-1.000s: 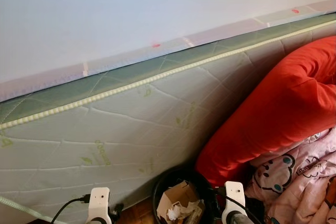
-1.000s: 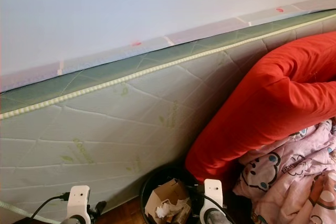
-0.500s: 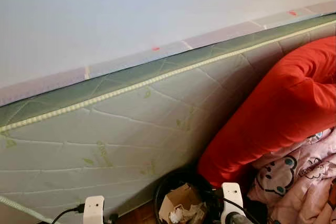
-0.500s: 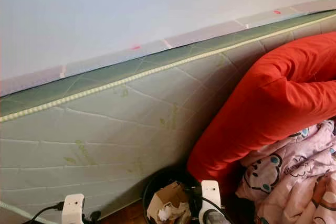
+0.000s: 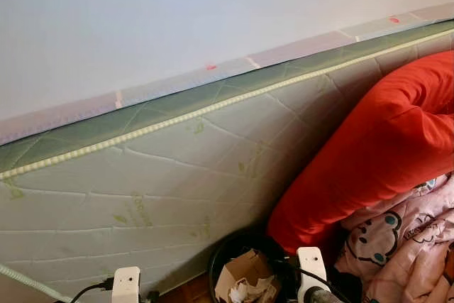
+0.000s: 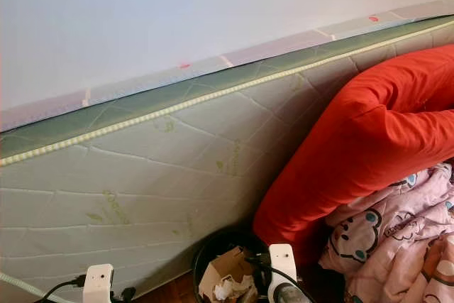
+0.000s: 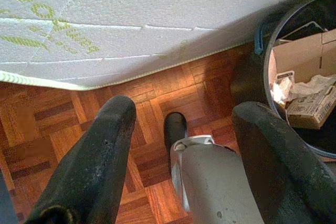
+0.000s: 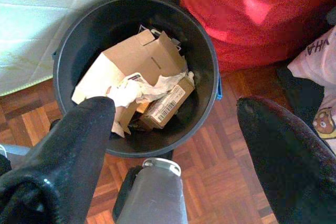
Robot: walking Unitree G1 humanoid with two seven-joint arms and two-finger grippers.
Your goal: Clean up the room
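A black round bin (image 8: 136, 72) stands on the parquet floor against a pale quilted mattress (image 5: 177, 175) that leans on the wall. Inside it lie a torn cardboard box (image 8: 134, 61), crumpled white paper (image 8: 128, 93) and a small carton with a barcode (image 8: 165, 103). My right gripper (image 8: 176, 145) hangs open just above the bin's near rim, nothing between its fingers. My left gripper (image 7: 181, 145) is open over bare parquet beside the bin (image 7: 299, 72), holding nothing. The tops of both wrists show at the bottom of the eye views (image 5: 126, 285) (image 5: 310, 274).
A big red cushion (image 5: 369, 154) leans against the mattress right of the bin. A pink cartoon-print blanket (image 5: 411, 246) lies heaped below it. A white wall (image 5: 177, 19) rises behind. Parquet floor (image 7: 47, 124) shows left of the bin.
The head camera has tilted slightly, so both wrists sit a bit lower in view. The left wrist has dropped more. The bin and its contents have not moved.
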